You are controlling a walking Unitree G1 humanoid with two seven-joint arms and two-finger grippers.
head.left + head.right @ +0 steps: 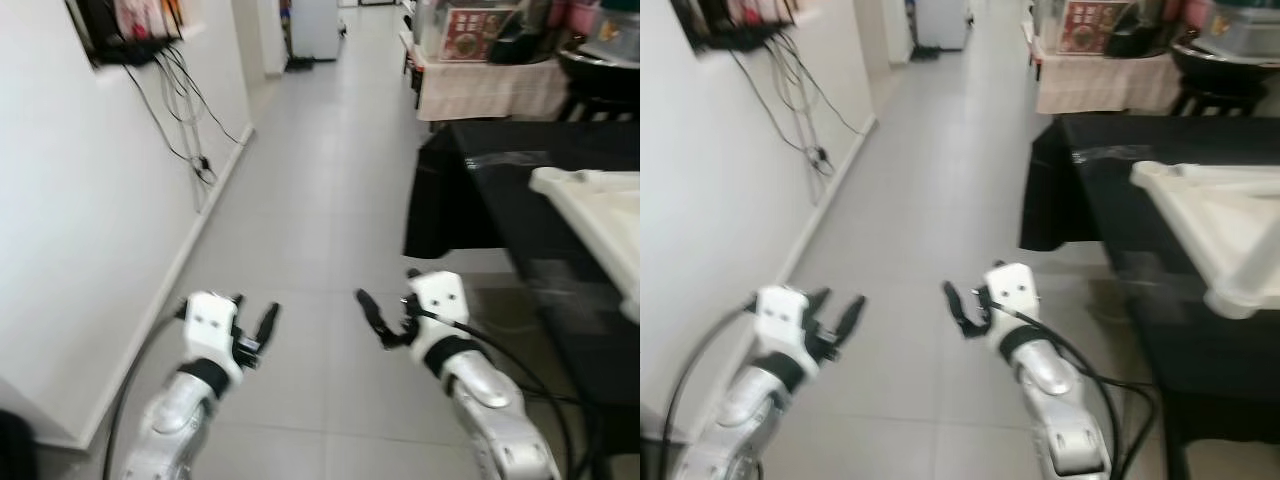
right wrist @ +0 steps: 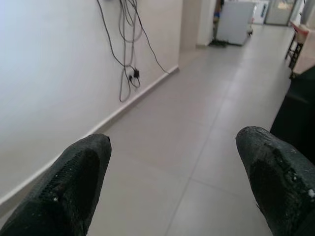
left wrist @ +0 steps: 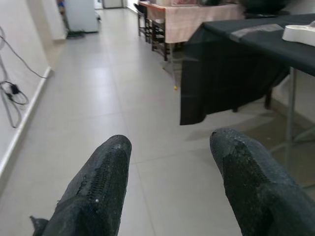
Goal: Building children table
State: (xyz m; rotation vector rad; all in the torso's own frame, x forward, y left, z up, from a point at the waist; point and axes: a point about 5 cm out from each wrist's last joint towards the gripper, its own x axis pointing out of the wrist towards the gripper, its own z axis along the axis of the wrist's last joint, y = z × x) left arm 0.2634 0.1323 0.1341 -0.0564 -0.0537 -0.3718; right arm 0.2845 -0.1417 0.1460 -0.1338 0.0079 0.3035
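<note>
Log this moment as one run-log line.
left tool: open, empty, over floor | right tool: open, empty | white table part: on black-covered table, robot's right, untouched

Long corridor, pale grey tiled floor [image 1: 320, 150], evenly lit. White wall [image 1: 80, 220] on the left with black cables [image 1: 185, 110] hanging from a wall shelf [image 1: 125, 30] down to near the skirting; a white appliance [image 1: 315, 28] stands at the far end. On the right, a desk under a black cloth [image 1: 500, 180], and further back a table with a pale checked cloth [image 1: 490, 88] stacked with boxes.
</note>
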